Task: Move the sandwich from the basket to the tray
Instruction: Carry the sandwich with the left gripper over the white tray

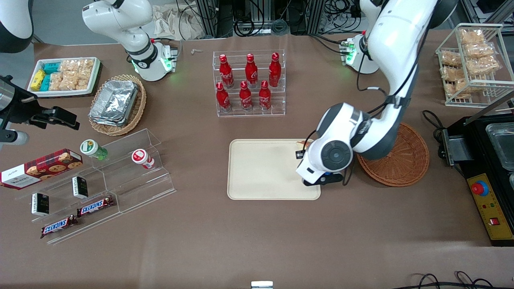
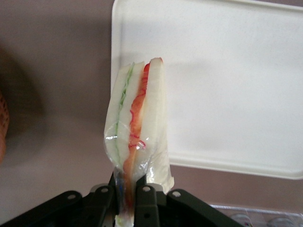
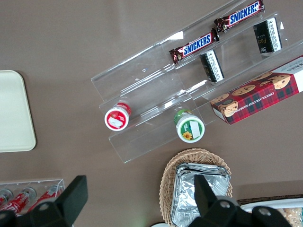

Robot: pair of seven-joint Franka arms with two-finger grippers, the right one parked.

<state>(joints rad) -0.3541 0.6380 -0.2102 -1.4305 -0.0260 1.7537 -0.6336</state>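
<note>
My left gripper [image 2: 127, 194] is shut on the sandwich [image 2: 139, 123], a plastic-wrapped wedge of white bread with red-orange and green filling lines. It holds the sandwich in the air over the edge of the cream tray [image 2: 227, 94] on the basket's side. In the front view the arm's wrist covers the gripper [image 1: 305, 148], and only a corner of the sandwich [image 1: 300, 143] shows above the tray [image 1: 265, 168]. The round reddish-brown wicker basket [image 1: 401, 160] lies beside the tray, toward the working arm's end, with no food showing in it.
A clear rack of red cola bottles [image 1: 249, 84] stands farther from the front camera than the tray. A black machine [image 1: 490, 176] stands beside the basket. A clear stepped shelf with snacks [image 1: 100, 176] and a tan basket of foil trays [image 1: 118, 104] lie toward the parked arm's end.
</note>
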